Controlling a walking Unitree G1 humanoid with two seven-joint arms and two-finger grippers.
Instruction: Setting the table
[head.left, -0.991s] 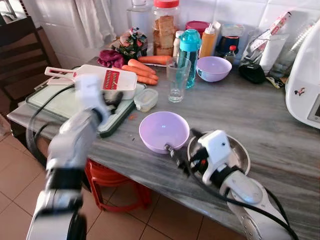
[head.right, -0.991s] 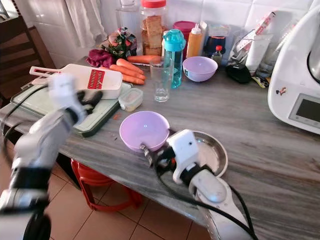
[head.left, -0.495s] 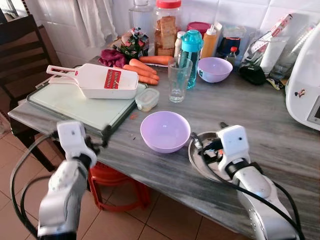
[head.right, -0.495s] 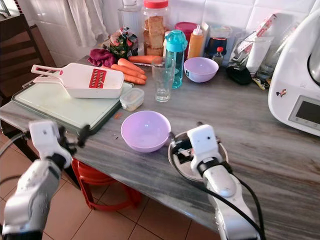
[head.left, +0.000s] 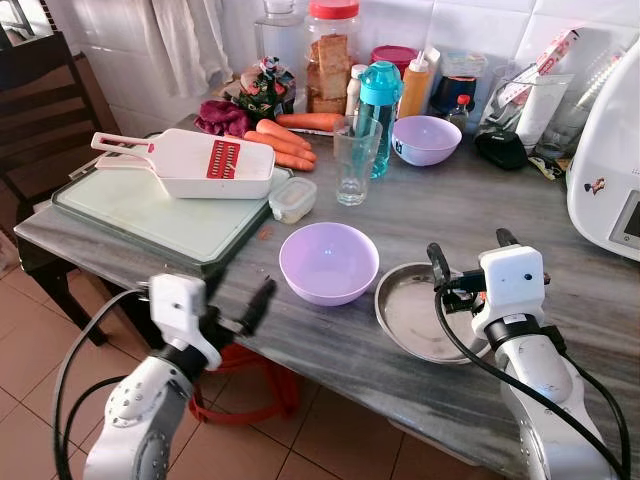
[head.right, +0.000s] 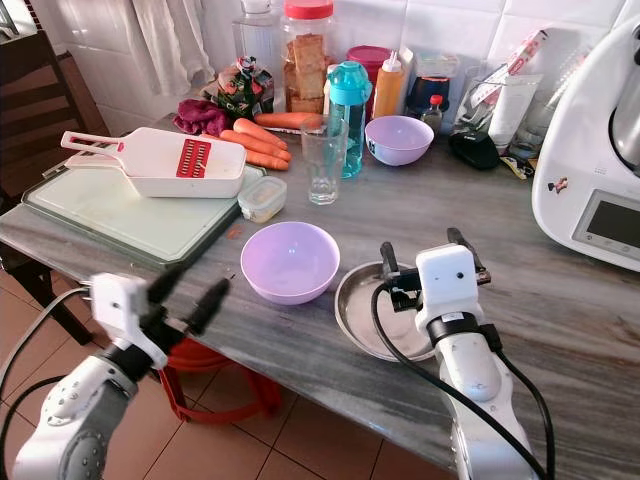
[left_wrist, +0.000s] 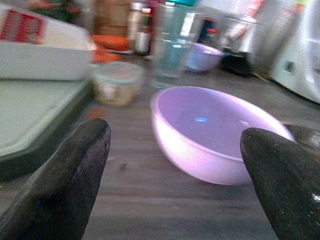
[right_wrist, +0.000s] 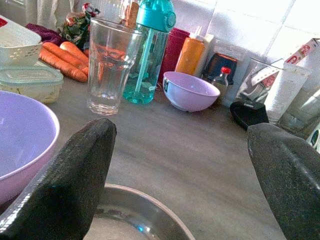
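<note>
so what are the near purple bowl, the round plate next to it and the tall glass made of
The near purple bowl looks like plastic: opaque lilac, smooth, with a soft dull sheen. The round plate beside it looks like stainless steel: silver-grey, with bright reflections along its rim. The tall tumbler is clear, and the things behind show through it; that suggests glass, though clear plastic can't be ruled out.

The counter (head.left: 520, 215) looks like polished grey stone with darker veins, and on it a shiny steel plate (head.left: 405, 312) mirrors the light beside a smooth, glossy lilac plastic bowl (head.left: 328, 262). A clear drinking glass (head.left: 356, 160) stands near a pale, matt cutting board (head.left: 140, 205) that carries a white plastic slicer (head.left: 190, 162). The fingers (left_wrist: 55, 185) of the left gripper are matt black with a faintly grainy, rubbery look.
</note>
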